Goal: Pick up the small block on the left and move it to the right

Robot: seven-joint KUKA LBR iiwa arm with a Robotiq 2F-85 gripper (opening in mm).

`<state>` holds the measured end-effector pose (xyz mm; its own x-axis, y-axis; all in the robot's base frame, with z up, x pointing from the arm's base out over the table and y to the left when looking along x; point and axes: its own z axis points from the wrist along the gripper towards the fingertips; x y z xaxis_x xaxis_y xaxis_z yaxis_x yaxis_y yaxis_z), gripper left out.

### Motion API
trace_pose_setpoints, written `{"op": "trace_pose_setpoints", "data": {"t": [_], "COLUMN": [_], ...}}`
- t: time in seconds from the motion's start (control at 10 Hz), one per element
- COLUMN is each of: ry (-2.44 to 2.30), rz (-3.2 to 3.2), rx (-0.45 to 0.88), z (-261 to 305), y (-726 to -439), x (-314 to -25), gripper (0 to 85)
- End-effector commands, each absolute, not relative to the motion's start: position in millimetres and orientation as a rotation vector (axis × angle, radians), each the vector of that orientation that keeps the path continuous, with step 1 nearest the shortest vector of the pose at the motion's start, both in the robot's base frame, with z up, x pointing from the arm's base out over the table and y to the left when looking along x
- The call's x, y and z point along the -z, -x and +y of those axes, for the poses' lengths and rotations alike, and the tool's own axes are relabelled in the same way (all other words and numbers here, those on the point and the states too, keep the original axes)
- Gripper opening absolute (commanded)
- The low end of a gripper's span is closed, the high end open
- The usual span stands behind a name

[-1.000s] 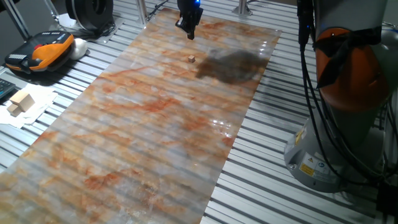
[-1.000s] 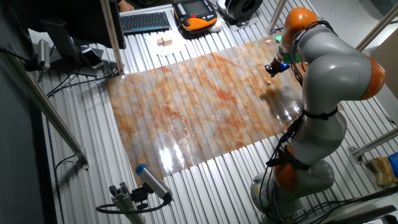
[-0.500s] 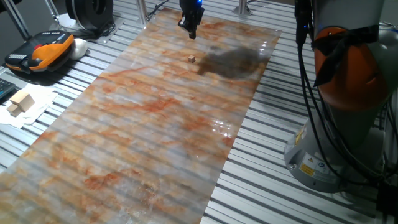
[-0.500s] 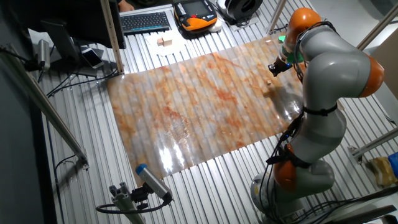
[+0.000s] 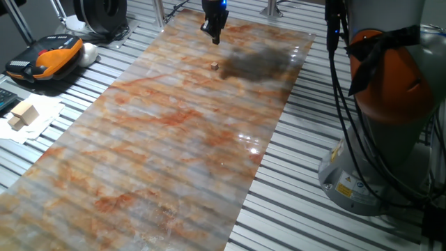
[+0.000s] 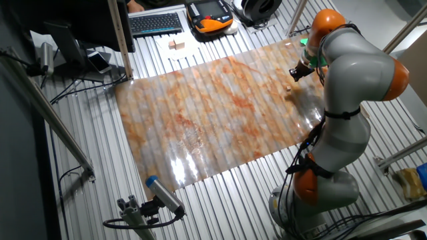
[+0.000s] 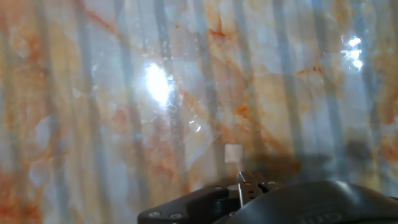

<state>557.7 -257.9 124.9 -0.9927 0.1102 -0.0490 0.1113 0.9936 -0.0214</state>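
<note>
Compared with a second earlier, the arm had shifted slightly; the tiny tan-brown wooden cube (image 5: 214, 66) lay unmoved on the marbled sheet (image 5: 174, 139), beside the black two-finger gripper (image 5: 214, 33). The fingers were fully shut; nothing gripped, pickup and transfer remained.

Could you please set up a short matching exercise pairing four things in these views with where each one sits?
Things:
1. small block
2. gripper
3. pale wooden blocks
4. keyboard

Places:
a. on white paper beside the marbled sheet
b. on the marbled sheet, near its far end
c. raised above the sheet, beyond the small block
d. off the sheet, next to the orange-and-black pendant

Pairs: 1-b, 2-c, 3-a, 4-d
</note>
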Motion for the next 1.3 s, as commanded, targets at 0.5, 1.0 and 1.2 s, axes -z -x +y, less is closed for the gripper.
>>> {"op": "trace_pose_setpoints", "data": {"t": [0.5,1.0,1.2], "ry": [-0.156,-0.211,-0.237], "rz": [3.064,3.042,3.031], "rx": [0.036,-0.002,0.009], "z": [-261,-263,-262], "y": [-559,-560,-560], "x": [-98,-90,-88], "gripper": [0.0,0.0,17.0]}}
